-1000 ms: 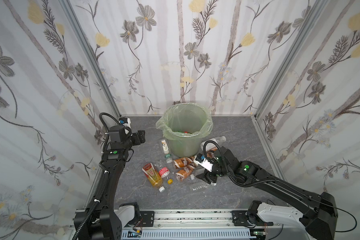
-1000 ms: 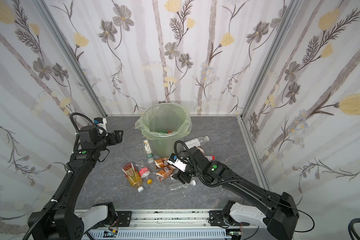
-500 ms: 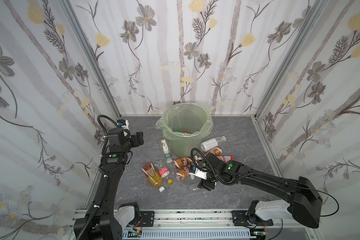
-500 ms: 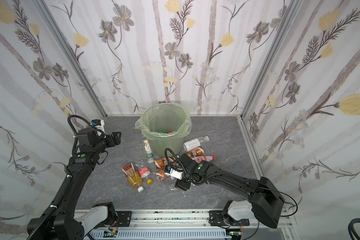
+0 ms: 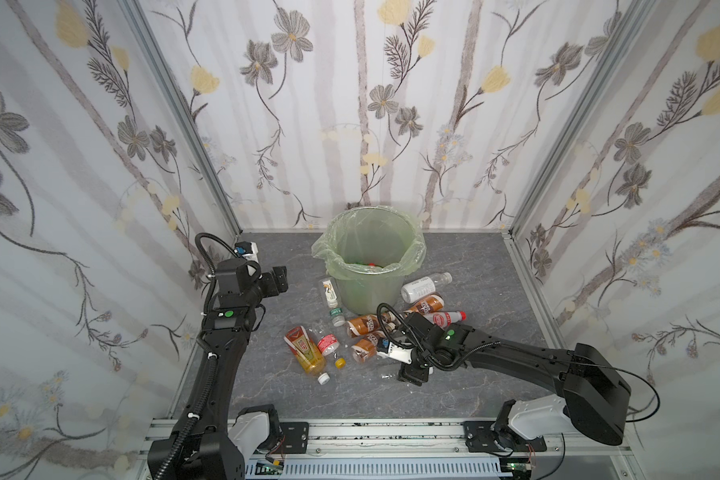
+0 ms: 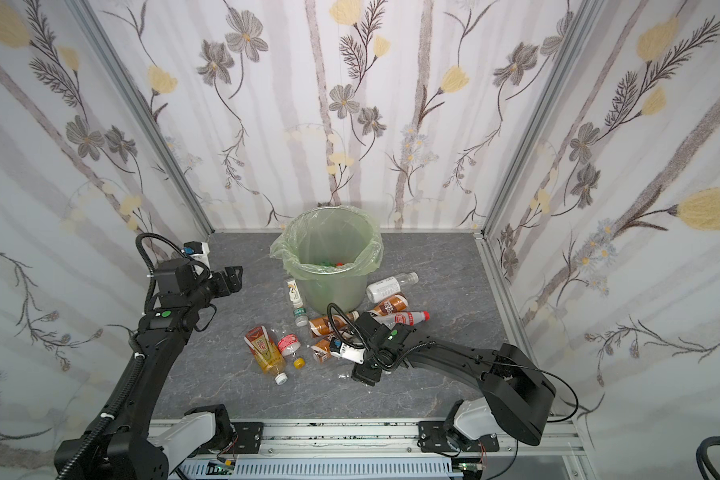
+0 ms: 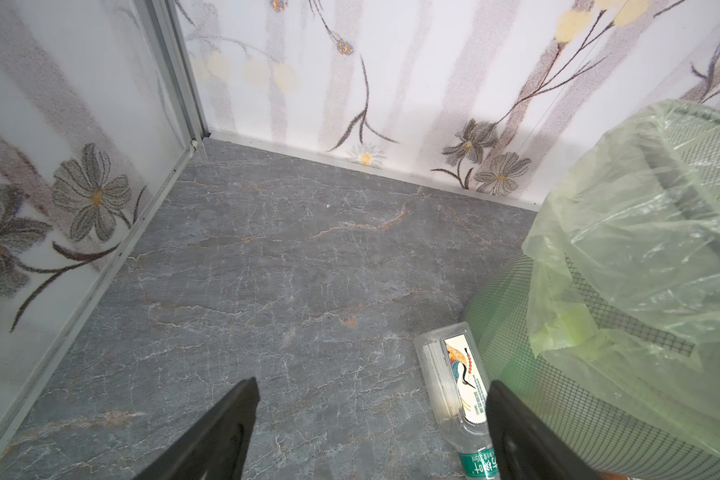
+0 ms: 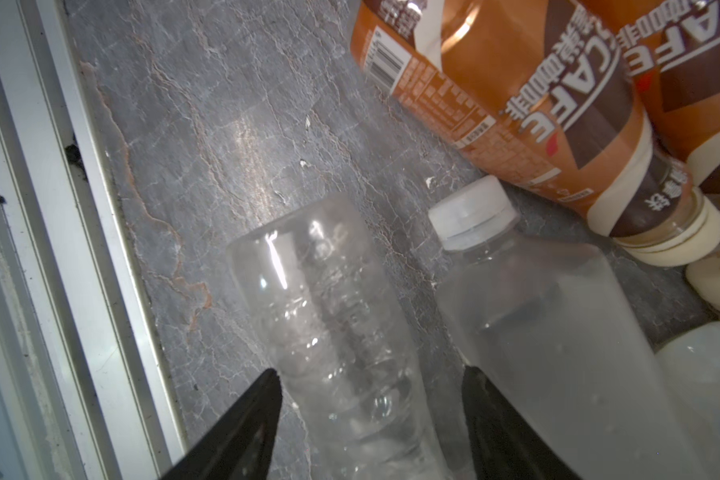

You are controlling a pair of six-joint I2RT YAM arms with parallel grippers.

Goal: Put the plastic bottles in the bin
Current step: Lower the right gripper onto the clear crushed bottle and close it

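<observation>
Here, the pale green round tapered plastic bin [image 5: 362, 291] [image 6: 329, 293] stands at the centre of both top views, a little in front of the back wall. A thin, crinkled translucent green bag is folded over its rim, and its wall shows a fine mesh pattern in the left wrist view [image 7: 512, 320]. Small red and green bits lie at its bottom.

The plastic bottles lie scattered on the grey, veined, marble-look floor [image 5: 474, 374], just below the bin:
- A flat-sided clear bottle with a crane picture on its label [image 5: 330, 291] [image 7: 454, 374] lies touching the bin's left foot.
- A white-labelled clear bottle [image 5: 422, 286] lies at the bin's right.
- Three glossy brown-and-white labelled bottles [image 5: 364, 324] with cream caps cluster below the bin.
- A red-labelled bottle with a red cap [image 5: 443, 318] lies to their right.
- An amber bottle with an orange-red label [image 5: 306, 351] lies lower left, beside a crumpled small clear bottle [image 5: 328, 344] with a yellow cap [image 5: 340, 363].

The left gripper [image 5: 281, 279] [image 7: 371, 382] hangs above the floor at the left of the bin. Its dark fingers are spread wide with nothing between them.

The right gripper [image 5: 412, 374] [image 8: 371, 372] is low over the floor, below the cluster. Its fingers stand apart on either side of a ribbed, colourless clear bottle [image 8: 329, 311], and a strip of floor shows beside one finger. A cloudy white-capped bottle [image 8: 537, 324] lies just beside it.
</observation>
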